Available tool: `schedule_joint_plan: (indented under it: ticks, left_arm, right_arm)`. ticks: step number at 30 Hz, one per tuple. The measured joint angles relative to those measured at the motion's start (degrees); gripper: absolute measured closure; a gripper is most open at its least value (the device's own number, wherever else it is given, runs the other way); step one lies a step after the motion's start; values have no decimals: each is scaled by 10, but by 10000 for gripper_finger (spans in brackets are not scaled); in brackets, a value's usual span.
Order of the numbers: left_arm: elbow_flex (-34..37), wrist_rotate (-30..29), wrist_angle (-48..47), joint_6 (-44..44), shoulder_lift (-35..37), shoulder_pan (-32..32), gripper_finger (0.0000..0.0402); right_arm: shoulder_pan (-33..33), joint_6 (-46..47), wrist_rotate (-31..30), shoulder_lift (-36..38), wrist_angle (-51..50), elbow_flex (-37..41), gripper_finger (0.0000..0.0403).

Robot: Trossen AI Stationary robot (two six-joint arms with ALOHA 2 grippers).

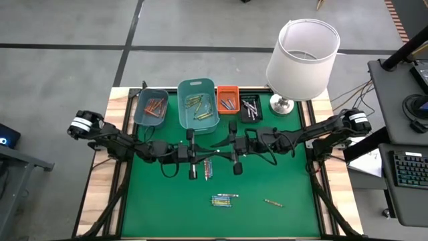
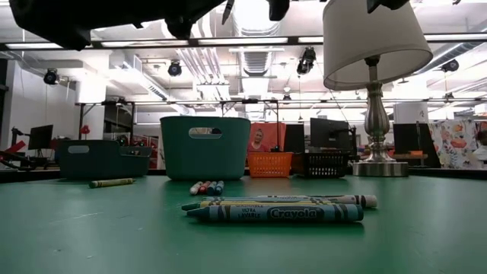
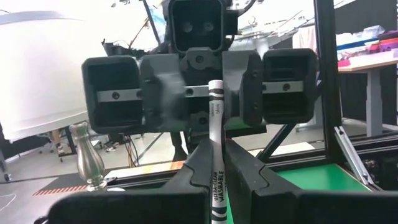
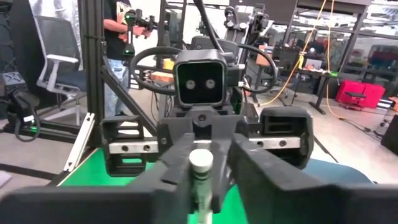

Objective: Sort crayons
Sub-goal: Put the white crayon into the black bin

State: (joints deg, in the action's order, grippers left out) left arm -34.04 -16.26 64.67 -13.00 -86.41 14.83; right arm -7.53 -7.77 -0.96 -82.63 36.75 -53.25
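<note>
High over the middle of the green mat, my two grippers meet nose to nose. My left gripper [image 1: 207, 148] is shut on a white-wrapped crayon [image 3: 216, 143] with dark bands. My right gripper [image 4: 205, 171] is open, its fingers close on either side of that crayon's free end [image 4: 200, 160]; I cannot tell whether they touch it. More crayons lie flat on the mat: a bundle [image 1: 225, 199], a single one [image 1: 272, 202] and a few [image 1: 208, 169] under the grippers. In the low view the bundle [image 2: 278, 211] lies nearest. My left gripper pinches the crayon between its two fingers by the wrapper's printed part [image 3: 217, 186]. The fingers come level from the table's left, and the crayon stands upright across them. Its free end [image 3: 216, 90] sticks up above the fingertips, lifted clear of the mat.
Along the mat's far edge stand a dark teal bin [image 1: 151, 107], a taller teal bin [image 1: 198, 104], a small orange bin [image 1: 227, 99] and a black bin [image 1: 251, 107], all holding crayons. A white-shaded lamp [image 1: 301, 53] stands at the far right corner.
</note>
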Motion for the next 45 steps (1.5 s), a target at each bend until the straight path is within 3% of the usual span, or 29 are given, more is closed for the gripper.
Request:
schedule_joint_plan:
  ticks: [5, 10, 18, 23, 27, 32, 35, 40, 45]
  left_arm:
    - [0, -3, 1, 5, 0, 0, 398]
    - [0, -11, 0, 14, 1, 0, 372]
    - [0, -14, -24, 11, 3, 1, 298]
    - [1, -73, -76, 1, 25, 1, 267]
    - [1, -102, -171, 2, 72, 1, 259]
    - [1, -136, -314, 41, 151, 2, 262]
    - [1, -148, -377, 70, 192, 1, 266]
    - [1, -148, -436, 105, 244, 1, 270]
    - [1, -148, -447, 121, 259, 1, 271]
  right_arm:
    - [-1, -6, 3, 0, -1, 0, 383]
    - [0, -3, 0, 0, -2, 0, 384]
    - [1, 7, -8, 0, -8, 0, 384]
    - [1, 7, -25, 2, -22, 0, 384]
    - [4, 4, -145, 17, -72, 0, 384]
    - [34, 29, -383, 25, -207, -19, 385]
    - [77, 82, -456, 24, -301, -29, 385]
    - [177, 208, -435, 20, -423, -24, 385]
    - [273, 278, -348, 18, -451, 1, 385]
